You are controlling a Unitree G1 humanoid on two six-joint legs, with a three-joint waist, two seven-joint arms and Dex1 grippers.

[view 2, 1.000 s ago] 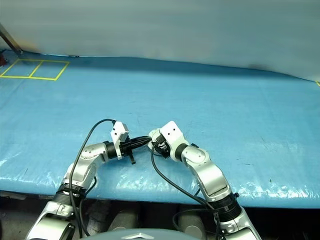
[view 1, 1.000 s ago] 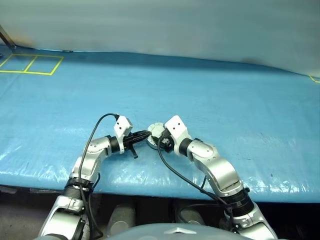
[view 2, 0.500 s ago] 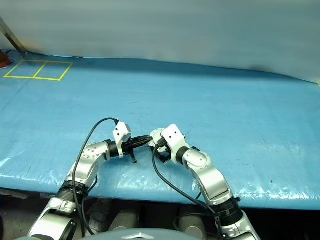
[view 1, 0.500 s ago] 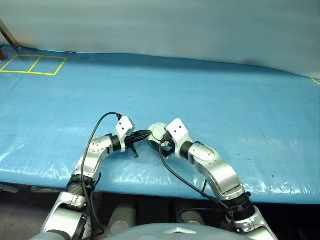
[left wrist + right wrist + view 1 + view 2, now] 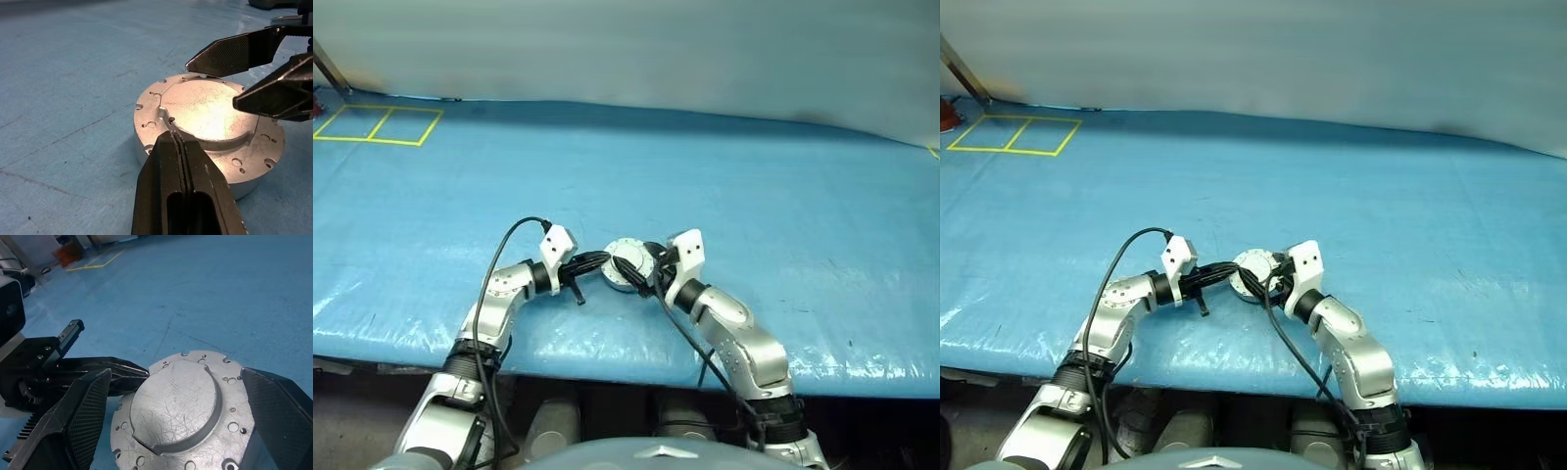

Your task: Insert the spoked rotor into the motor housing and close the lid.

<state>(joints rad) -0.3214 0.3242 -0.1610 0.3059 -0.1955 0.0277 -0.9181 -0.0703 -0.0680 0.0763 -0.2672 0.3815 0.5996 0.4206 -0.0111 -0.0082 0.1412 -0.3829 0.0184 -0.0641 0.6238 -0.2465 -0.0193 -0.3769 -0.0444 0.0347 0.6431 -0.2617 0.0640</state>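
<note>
The motor housing (image 5: 628, 266) is a short round silver cup that sits flat on the blue sheet. The lid (image 5: 208, 110), a silver disc with a notched rim and a raised round centre, lies flat over its top. The spoked rotor is hidden. My left gripper (image 5: 605, 261) is shut, and its tips (image 5: 173, 138) rest against the lid's near edge. My right gripper (image 5: 651, 266) is open. Its two fingers (image 5: 90, 401) hover above the housing (image 5: 186, 406) and are apart from it.
The blue sheet (image 5: 783, 186) covers the whole table, and its front edge runs just below my arms. Yellow taped squares (image 5: 377, 125) lie at the far left back. A grey wall stands behind. Black cables loop from both wrists.
My right gripper has opened wider and rolled, and its wrist has swung to the housing's right, uncovering the silver top. The left gripper has stayed put.
</note>
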